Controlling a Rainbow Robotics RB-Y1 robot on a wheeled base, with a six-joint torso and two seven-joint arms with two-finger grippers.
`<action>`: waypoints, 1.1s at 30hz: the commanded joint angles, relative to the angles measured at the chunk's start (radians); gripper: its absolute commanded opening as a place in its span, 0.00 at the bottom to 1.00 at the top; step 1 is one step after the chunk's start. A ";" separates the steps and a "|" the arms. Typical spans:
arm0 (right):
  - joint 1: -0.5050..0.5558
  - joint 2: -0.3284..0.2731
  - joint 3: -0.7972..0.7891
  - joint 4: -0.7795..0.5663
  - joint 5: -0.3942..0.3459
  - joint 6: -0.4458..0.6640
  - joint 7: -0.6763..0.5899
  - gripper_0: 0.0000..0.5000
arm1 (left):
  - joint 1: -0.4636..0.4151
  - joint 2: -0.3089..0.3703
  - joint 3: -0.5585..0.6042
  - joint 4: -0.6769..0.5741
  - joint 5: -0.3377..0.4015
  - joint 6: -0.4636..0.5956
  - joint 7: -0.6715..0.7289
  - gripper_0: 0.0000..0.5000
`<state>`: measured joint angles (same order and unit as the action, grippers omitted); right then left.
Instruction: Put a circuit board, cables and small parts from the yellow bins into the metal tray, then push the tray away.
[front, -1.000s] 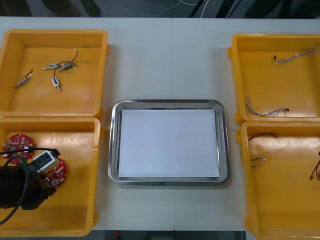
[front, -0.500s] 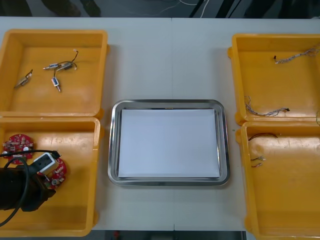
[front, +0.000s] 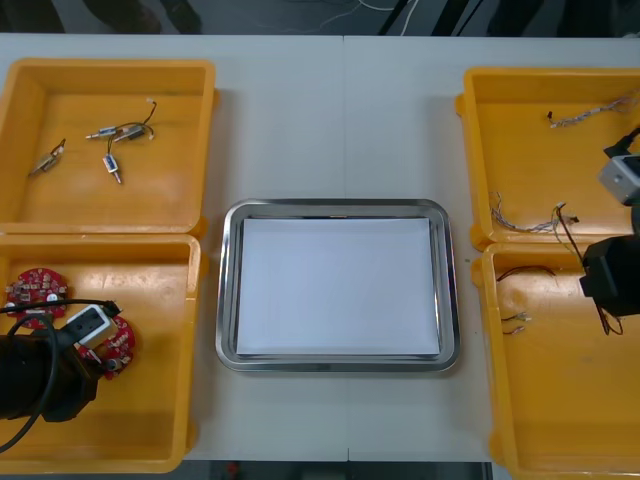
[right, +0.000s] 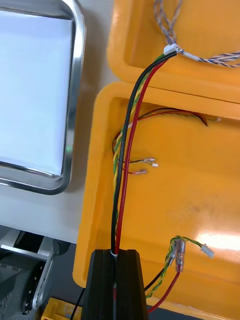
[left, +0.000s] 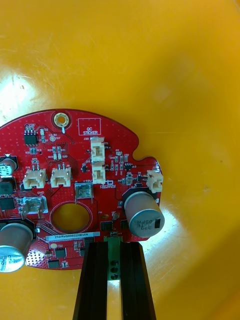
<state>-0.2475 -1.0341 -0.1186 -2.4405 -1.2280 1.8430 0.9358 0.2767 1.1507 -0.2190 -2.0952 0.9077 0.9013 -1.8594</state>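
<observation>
My left gripper is down in the near left yellow bin, shut on the edge of a round red circuit board. Its fingers clamp a small green connector on that circuit board. A second board lies behind it. My right gripper hovers over the near right bin. That gripper is shut on a black, red and yellow cable, which stretches away to a white plug. The metal tray, white inside, sits between the bins.
Small metal parts lie in the far left bin. Twisted blue and white cables lie in the far right bin. More red and yellow cables rest on the near right bin's floor, beside the tray's rim.
My left gripper has shut on the circuit board. My right arm has come in from the right edge, carrying the cable over the right bins.
</observation>
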 joint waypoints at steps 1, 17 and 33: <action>-0.110 -0.035 0.129 -0.025 0.035 -0.010 0.037 0.00 | -0.020 0.046 -0.022 0.000 -0.010 -0.012 -0.075 0.00; -0.259 -0.037 0.336 -0.023 0.122 -0.034 0.051 0.00 | -0.020 0.030 0.128 -0.065 0.043 0.154 -0.047 0.00; -0.269 -0.035 0.353 -0.025 0.117 -0.036 0.055 0.00 | -0.030 -0.035 0.339 -0.174 0.071 0.387 0.014 0.00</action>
<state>-0.4851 -1.0354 0.2211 -2.4406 -1.1140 1.8154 0.9406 0.2738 1.1411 0.0663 -2.2138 0.9683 1.2472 -1.8593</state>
